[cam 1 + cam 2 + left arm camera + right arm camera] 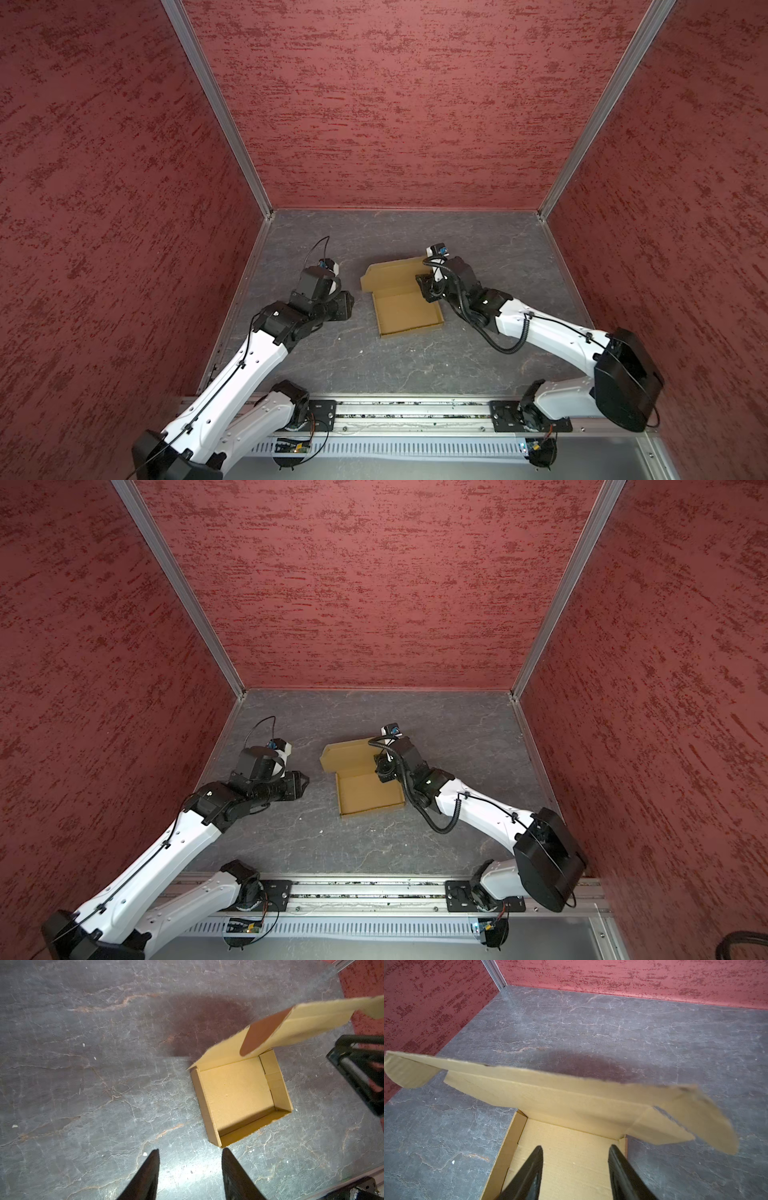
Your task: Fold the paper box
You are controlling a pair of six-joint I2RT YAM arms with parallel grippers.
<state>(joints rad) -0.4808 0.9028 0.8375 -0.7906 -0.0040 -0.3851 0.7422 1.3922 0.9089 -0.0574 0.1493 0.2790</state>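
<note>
paper box (405, 309) sits mid counter (415, 365), tray formed, lid (390, 272) half up. light, stiff corrugate; will slide if pushed. i'd pinch the lid's free edge. left gripper (190, 1150) and right gripper (575, 1147) both apart, holding nothing.

- Gray table top (415, 365), cracked like stone.
- Red speckled walls (395, 104) on three sides.
- Shiny metal posts (219, 108) in the far corners.
- Metal rail (395, 419) along the near edge.
- Tiny white bits (15, 1126), maybe crumbs.

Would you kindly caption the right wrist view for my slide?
Open right gripper hovers over the paper box, lid raised.
</note>
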